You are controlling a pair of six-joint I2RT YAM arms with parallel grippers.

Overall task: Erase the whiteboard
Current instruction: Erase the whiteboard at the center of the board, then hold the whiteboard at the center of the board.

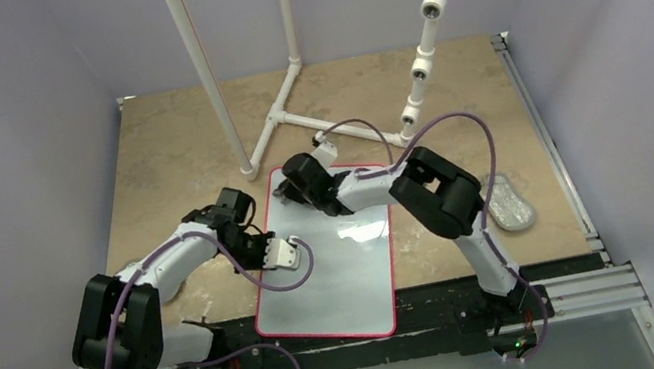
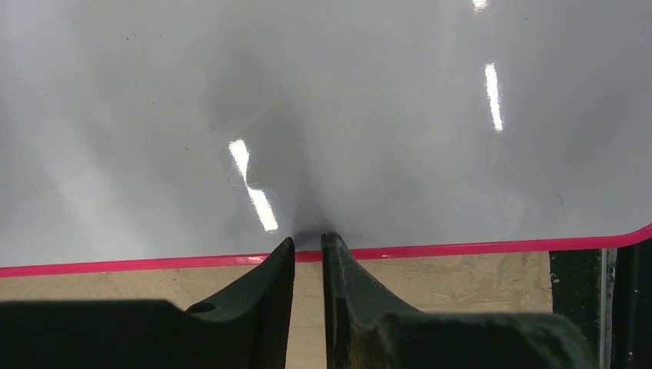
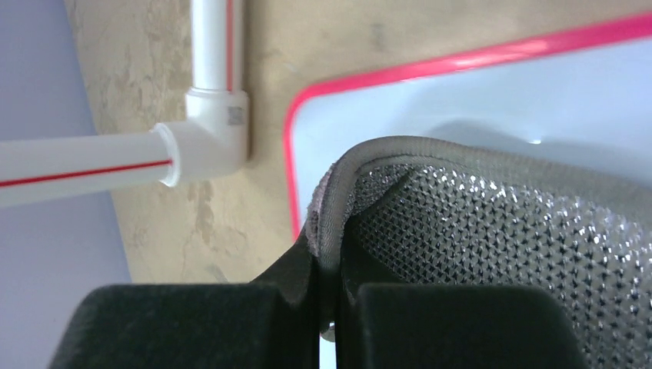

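the whiteboard [image 1: 345,283] lies flat on the table [image 1: 163,142]. at its far left corner the right gripper [image 3: 327,254] is clamped on a grey mesh pad [image 3: 500,231], i think to wipe there. the left gripper [image 2: 307,242], almost closed and empty, touches the board's left edge, probably to steady it. no writing can be read on the board.

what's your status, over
Left claw shut at whiteboard edge. Right claw shut on grey pad, far left corner. No writing seen, nothing blocking.
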